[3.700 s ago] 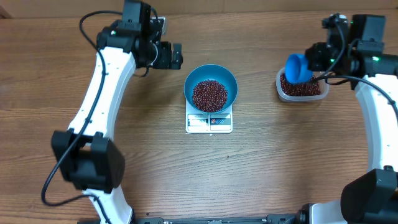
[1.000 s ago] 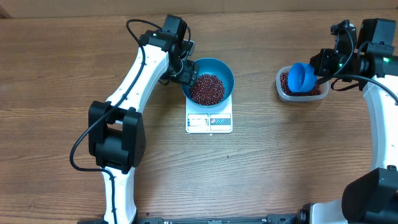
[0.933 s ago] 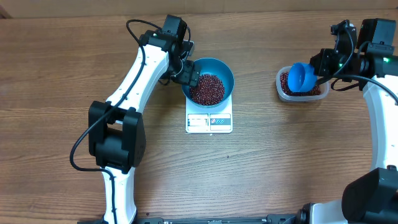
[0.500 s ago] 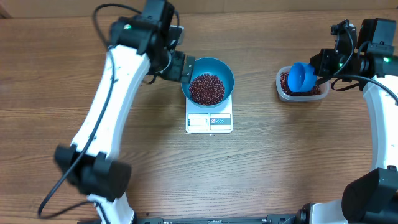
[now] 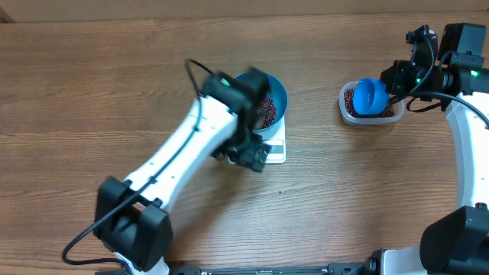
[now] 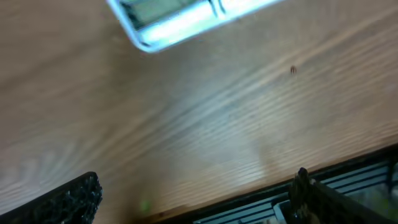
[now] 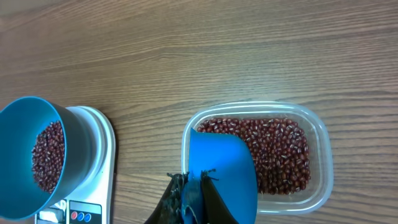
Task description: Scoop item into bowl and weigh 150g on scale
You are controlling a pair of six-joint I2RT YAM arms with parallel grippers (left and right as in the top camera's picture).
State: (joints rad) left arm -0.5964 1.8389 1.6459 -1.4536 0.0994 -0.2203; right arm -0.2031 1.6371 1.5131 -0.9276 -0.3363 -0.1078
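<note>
The blue bowl (image 5: 280, 90) stands on the white scale (image 5: 276, 147) and holds red-brown beans (image 5: 270, 113). My left arm crosses over the bowl's left half. My left gripper (image 5: 256, 159) hangs open over the scale's front edge, and in the blurred left wrist view its fingers (image 6: 68, 200) stand wide apart with nothing between them. My right gripper (image 7: 196, 186) is shut on the handle of a small blue scoop (image 7: 221, 163), held above the clear tub (image 7: 318, 134) of beans (image 7: 277, 149). The right wrist view also shows the bowl (image 7: 25, 121) and the scale (image 7: 102, 146).
The clear tub (image 5: 372, 112) sits at the table's right, under the scoop (image 5: 369, 93). In the left wrist view a corner of the scale (image 6: 180, 18) lies at the top, and the table's near edge (image 6: 249, 202) with a dark frame runs below.
My left arm has swung from the bowl's left rim down across the bowl to the scale's front, with its jaws now wide. The right arm and the scoop have not moved.
</note>
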